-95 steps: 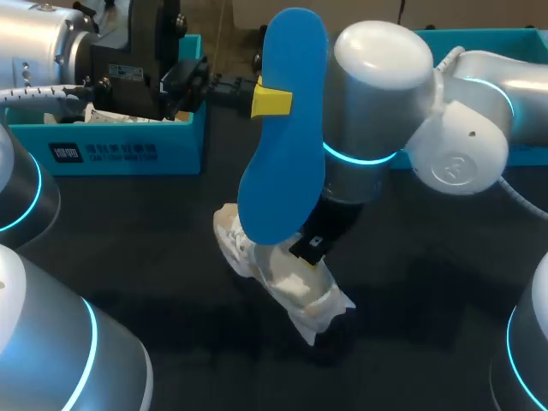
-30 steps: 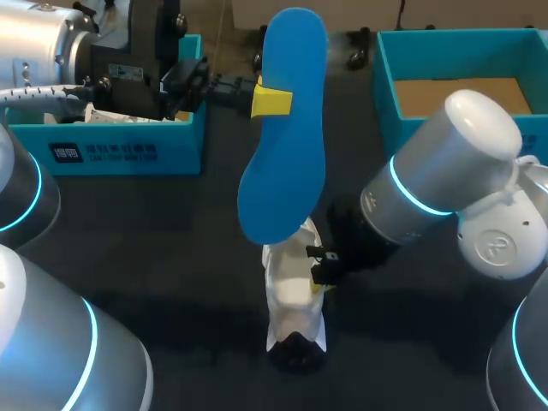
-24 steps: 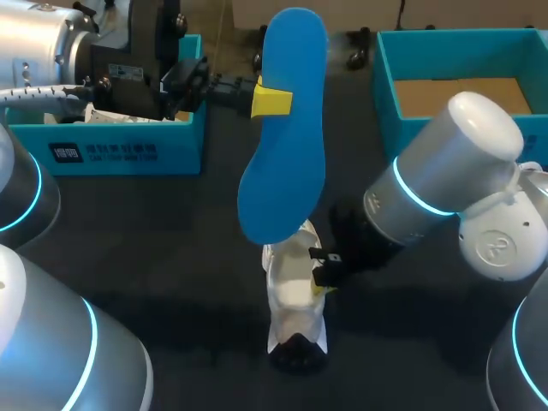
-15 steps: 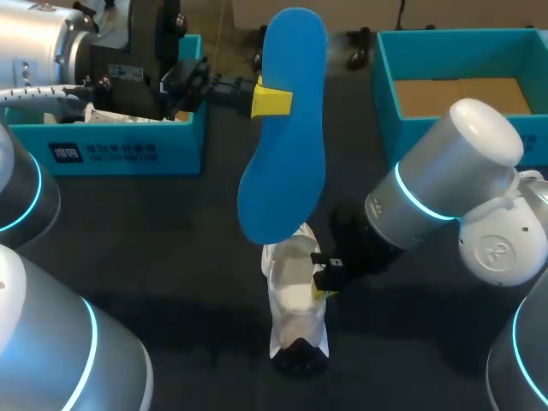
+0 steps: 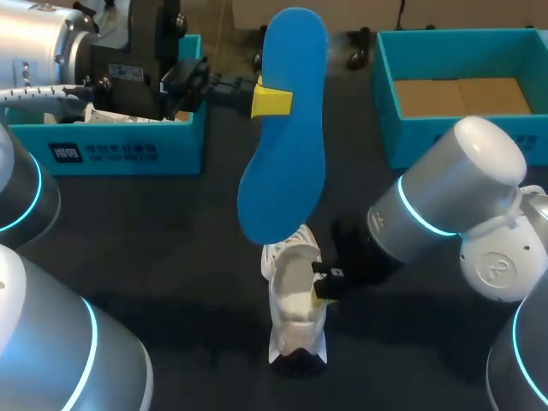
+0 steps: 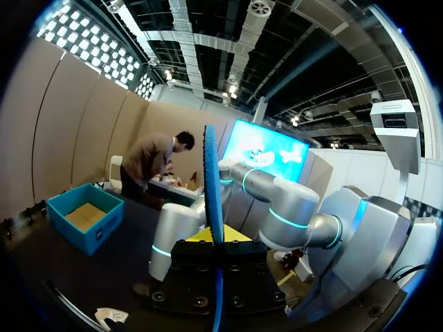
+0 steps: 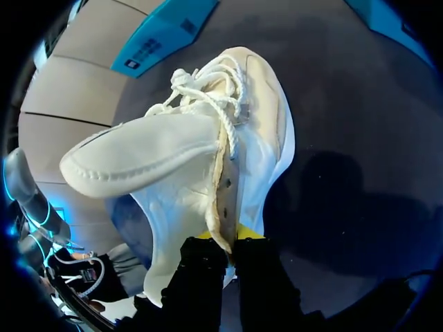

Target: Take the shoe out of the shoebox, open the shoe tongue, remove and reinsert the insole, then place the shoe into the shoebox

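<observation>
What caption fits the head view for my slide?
Left gripper holds the blue insole upright; right gripper grips the white shoe on the table.

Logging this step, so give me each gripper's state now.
Left gripper: shut on the blue insole.
Right gripper: shut on the white shoe.

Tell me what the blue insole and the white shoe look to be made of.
The insole: probably foam, matte; uniform blue, thin edge-on in the left wrist view, no shine. The shoe: cream upper, looks like soft leather or synthetic, smooth with stitched seams; laces are woven cord, twisted texture showing.
</observation>
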You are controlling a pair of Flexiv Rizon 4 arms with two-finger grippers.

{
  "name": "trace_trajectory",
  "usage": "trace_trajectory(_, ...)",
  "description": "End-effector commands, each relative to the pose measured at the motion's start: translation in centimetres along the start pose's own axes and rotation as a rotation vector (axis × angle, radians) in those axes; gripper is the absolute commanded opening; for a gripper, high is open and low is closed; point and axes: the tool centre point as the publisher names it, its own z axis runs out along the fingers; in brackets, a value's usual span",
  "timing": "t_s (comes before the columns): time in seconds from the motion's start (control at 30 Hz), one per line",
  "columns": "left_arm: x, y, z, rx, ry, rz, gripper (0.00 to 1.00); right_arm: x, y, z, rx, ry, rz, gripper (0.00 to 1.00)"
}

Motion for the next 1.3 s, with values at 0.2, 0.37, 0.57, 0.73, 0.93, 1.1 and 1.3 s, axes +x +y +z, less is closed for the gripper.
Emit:
trace_trajectory(0.2,-0.1,0.0,0.1,-0.002,0.002,0.000,0.00,0.2,-0.8,-0.1,-0.016,0.009,0.002,0.65)
trace_trajectory(0.37,-0.1,0.0,0.1,-0.002,0.002,0.000,0.00,0.9,-1.0,-1.3,-0.021,0.004,0.008,1.00)
trace_trajectory(0.57,-0.1,0.0,0.1,-0.002,0.002,0.000,0.00,1.7,-0.8,-4.1,-0.041,0.069,0.014,1.00)
trace_trajectory(0.73,-0.1,0.0,0.1,-0.002,0.002,0.000,0.00,2.5,0.1,-8.1,-0.116,0.330,-0.154,1.00)
trace_trajectory(0.93,-0.1,0.0,0.1,-0.002,0.002,0.000,0.00,2.5,0.1,-8.1,-0.116,0.330,-0.154,1.00)
trace_trajectory(1.1,-0.1,0.0,0.1,-0.002,0.002,0.000,0.00,2.5,0.1,-8.1,-0.116,0.330,-0.154,1.00)
trace_trajectory(1.3,-0.1,0.0,0.1,-0.002,0.002,0.000,0.00,2.4,2.3,-11.0,-0.166,0.486,-0.082,1.00)
